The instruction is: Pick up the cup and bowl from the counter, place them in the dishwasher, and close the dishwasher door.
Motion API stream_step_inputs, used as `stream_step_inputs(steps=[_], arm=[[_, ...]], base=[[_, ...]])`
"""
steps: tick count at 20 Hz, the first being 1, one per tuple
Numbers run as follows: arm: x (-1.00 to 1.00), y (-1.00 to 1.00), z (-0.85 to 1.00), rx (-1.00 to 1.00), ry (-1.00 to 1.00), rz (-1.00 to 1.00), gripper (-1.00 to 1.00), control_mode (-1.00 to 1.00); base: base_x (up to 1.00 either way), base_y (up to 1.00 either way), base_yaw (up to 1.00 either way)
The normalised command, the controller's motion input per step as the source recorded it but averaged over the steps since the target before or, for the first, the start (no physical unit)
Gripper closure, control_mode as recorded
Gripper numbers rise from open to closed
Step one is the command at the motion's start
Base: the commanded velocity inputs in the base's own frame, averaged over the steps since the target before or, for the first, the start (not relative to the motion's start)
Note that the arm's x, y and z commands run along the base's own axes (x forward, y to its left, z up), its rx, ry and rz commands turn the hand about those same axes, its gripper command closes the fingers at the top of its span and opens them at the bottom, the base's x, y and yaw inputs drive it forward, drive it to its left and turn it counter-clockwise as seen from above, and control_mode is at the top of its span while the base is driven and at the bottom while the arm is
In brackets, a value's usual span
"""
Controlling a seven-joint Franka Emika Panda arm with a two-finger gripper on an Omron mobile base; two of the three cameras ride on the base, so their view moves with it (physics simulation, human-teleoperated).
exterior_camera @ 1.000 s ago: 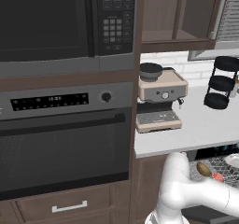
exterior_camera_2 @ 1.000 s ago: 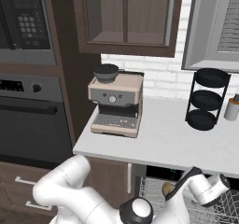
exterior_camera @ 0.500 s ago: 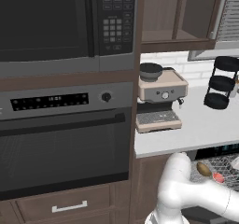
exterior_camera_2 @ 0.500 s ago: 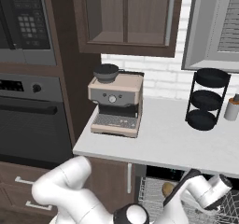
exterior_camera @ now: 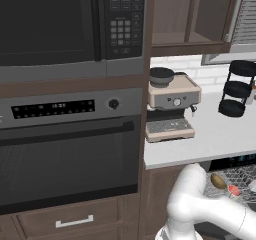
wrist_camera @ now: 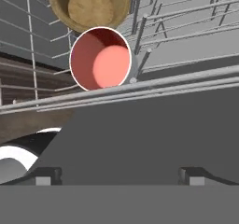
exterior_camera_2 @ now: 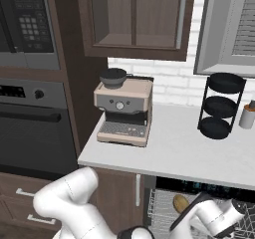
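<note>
The gripper (wrist_camera: 116, 176) was held open and empty just above the dishwasher door (wrist_camera: 154, 134), with the cup (wrist_camera: 100, 59) and bowl (wrist_camera: 88, 6) racked beyond.

Light grey counter (exterior_camera_2: 174, 151) carrying a beige coffee machine (exterior_camera_2: 123, 111) at its left end. Farther right, a black three-tier stand (exterior_camera_2: 219, 106).
</note>
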Motion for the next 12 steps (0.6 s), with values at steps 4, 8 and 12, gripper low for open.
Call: stream_step_inputs(steps=[4, 8, 12], arm=[[0.3, 0.0, -0.79, 0.0, -0.01, 0.0, -1.0, -1.0], [0.32, 0.0, -0.7, 0.0, -0.04, 0.0, -1.0, -1.0], [0.87, 0.2, -0.32, 0.0, -0.09, -0.07, -1.0, -1.0]], base=[[0.0, 0.0, 0.0], [0.0, 0.0, 0.0], [0.0, 0.0, 0.0]])
